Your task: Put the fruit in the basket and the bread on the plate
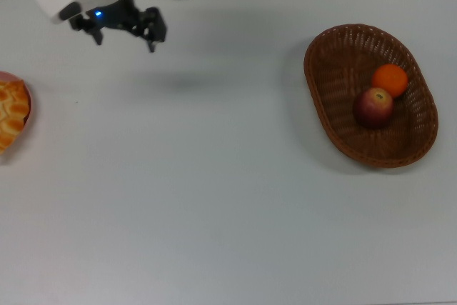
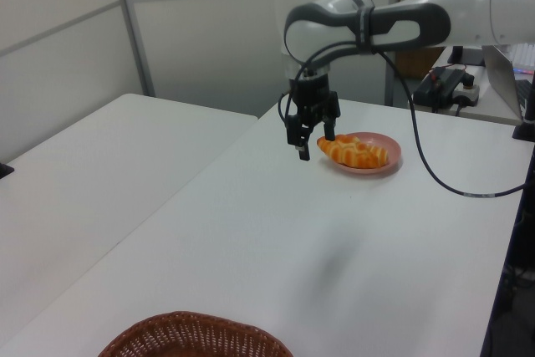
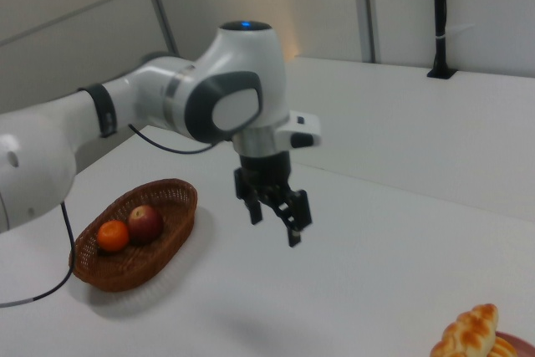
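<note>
A: Starting with the top view: where do the task items sit, and why?

B: The apple (image 1: pixel 374 106) and tangerine (image 1: pixel 390 80) rest touching each other inside the wicker basket (image 1: pixel 325 91) at the top view's right; the woven wall keeps round fruit from rolling. The pastries (image 1: pixel 10 113) lie on the pink plate (image 1: pixel 26 98) at the top view's left edge, partly cut off. The hand (image 1: pixel 125 28) hangs above bare bench (image 1: pixel 214 198), well apart from both.

A: Left view?

B: The hand (image 2: pixel 311 141) is released: fingers spread, nothing between them, pointing down, raised clear of the bench. Both pastries lie side by side on the plate (image 2: pixel 393 155), one end overhanging the rim. Only the basket's far rim (image 2: pixel 192 323) shows at the bottom.

A: Right view?

B: It confirms the empty, spread hand (image 3: pixel 276 209) above the bench, between the basket (image 3: pixel 167 232) holding both fruits and the braided pastry (image 3: pixel 468 332) at the lower corner. Judged from this layout, every item is sorted, so the task appears complete.
</note>
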Action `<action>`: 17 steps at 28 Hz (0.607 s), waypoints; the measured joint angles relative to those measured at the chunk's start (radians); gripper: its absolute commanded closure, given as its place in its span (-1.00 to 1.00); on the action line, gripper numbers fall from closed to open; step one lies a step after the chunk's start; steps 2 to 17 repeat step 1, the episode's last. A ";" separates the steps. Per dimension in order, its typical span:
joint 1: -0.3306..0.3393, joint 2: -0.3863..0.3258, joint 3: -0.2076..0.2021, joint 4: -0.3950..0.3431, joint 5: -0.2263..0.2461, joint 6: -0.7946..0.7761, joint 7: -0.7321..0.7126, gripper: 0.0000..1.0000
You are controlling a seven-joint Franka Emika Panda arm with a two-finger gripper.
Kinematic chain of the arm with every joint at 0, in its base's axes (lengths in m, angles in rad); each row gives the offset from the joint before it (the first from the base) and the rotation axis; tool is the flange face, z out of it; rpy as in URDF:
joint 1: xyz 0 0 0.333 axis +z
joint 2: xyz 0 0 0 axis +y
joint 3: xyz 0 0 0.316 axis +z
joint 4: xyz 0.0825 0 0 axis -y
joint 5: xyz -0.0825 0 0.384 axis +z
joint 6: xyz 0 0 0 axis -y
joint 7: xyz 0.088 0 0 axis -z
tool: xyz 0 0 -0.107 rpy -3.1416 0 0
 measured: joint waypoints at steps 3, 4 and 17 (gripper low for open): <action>0.013 -0.009 0.000 0.009 0.005 -0.024 0.000 -1.00; 0.013 -0.009 0.000 0.009 0.005 -0.024 0.000 -1.00; 0.013 -0.009 0.000 0.009 0.005 -0.024 0.000 -1.00</action>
